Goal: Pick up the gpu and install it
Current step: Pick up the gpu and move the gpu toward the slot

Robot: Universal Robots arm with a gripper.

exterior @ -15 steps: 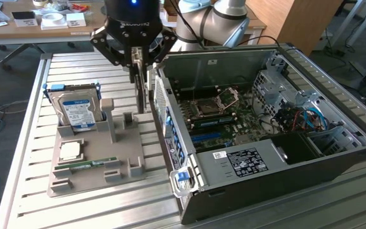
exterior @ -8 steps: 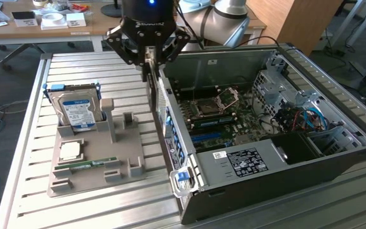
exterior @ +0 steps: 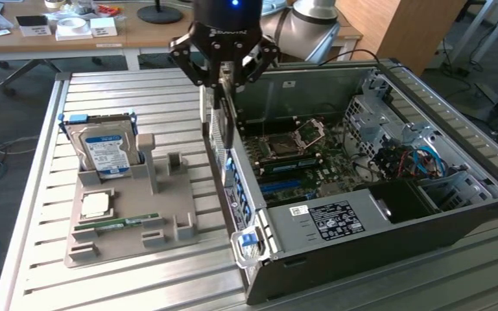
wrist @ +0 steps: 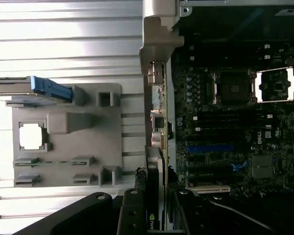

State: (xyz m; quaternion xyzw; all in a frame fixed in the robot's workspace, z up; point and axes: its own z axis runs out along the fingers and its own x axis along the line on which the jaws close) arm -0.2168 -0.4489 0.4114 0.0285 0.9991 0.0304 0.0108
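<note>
while the gripper (exterior: pixel 222 78) has its fingers closed on the top edge of the gpu (exterior: pixel 220 126), the card hangs upright and edge-on just above the wall of the open computer case (exterior: pixel 456 214) on the exterior view's left. it is over the rim, not yet inside, and well apart from the grey holder tray (exterior: pixel 119 243) where the hard drive (exterior: pixel 104 154) stands. to do this step well, i judge the card's connector edge must line up over an expansion slot such as the blue one (exterior: pixel 282 188) on the motherboard (exterior: pixel 305 152), toward the exterior view's right. its long side should run parallel to that slot. the descent wants to be straight and slow. any tilt risks catching the case rim or scraping nearby parts. which way the metal bracket faces i cannot tell.
</note>
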